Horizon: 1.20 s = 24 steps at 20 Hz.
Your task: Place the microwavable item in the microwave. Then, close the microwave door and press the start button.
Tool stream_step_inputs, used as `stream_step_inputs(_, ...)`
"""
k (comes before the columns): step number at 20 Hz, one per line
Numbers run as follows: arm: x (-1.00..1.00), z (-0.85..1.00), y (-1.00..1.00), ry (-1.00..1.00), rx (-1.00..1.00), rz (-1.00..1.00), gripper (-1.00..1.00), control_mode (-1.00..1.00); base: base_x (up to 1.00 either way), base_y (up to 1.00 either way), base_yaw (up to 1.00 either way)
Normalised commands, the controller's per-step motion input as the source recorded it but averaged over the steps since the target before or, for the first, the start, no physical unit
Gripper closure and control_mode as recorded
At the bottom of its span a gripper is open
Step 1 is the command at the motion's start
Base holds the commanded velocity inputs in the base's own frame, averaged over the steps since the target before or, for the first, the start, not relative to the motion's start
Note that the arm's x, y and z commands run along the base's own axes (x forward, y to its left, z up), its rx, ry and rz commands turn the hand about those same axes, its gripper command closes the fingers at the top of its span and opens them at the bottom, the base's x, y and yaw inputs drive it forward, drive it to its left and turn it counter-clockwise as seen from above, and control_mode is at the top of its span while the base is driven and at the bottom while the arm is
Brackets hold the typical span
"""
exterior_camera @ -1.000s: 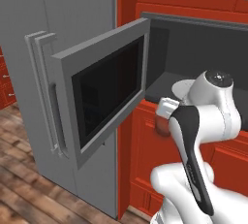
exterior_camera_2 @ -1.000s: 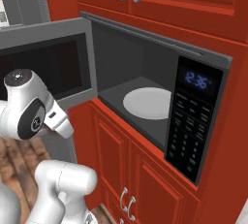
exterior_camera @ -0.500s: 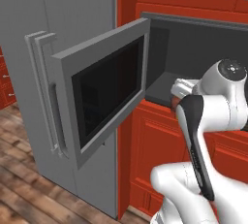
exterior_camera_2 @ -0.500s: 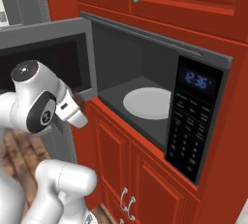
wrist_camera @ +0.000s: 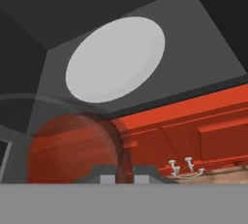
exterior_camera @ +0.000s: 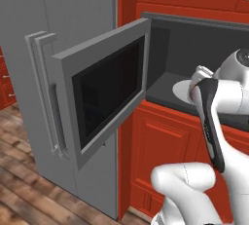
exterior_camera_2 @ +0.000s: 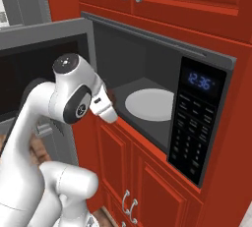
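The arm [exterior_camera_2: 34,123] is glossy white with rounded, bulbous segments. A round dark grey cap with small white marks sits on one joint. A black curved strip runs along one link [exterior_camera: 210,117].

Arm [exterior_camera_2: 47,108] raised, elbow bent; claw [wrist_camera: 124,173] clamped shut.

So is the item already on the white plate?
No, the plate lies bare inside the microwave, and the reddish item sits at the jaws, short of it.
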Motion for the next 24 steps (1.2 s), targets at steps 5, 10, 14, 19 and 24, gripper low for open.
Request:
stream_step_inputs(5, 0.40, 0.00, -0.43, 0.00, 0.01, -0.10, 1.00, -1.00, 0.00, 0.00, 0.00)
stream_step_inputs(10, 0.43, 0.00, -0.27, 0.00, 0.01, -0.05, 1.00, -1.00, 0.00, 0.00, 0.00)
stream_step_inputs(14, 0.40, -0.15, -0.24, 0.00, 0.02, -0.01, 1.00, -1.00, 0.00, 0.00, 0.00)
stream_step_inputs(19, 0.39, -0.38, -0.27, 0.00, 0.02, 0.00, 1.00, -1.00, 0.00, 0.00, 0.00)
stream_step_inputs(24, 0.40, -0.35, -0.31, 0.01, 0.02, 0.00, 1.00, -1.00, 0.00, 0.00, 0.00)
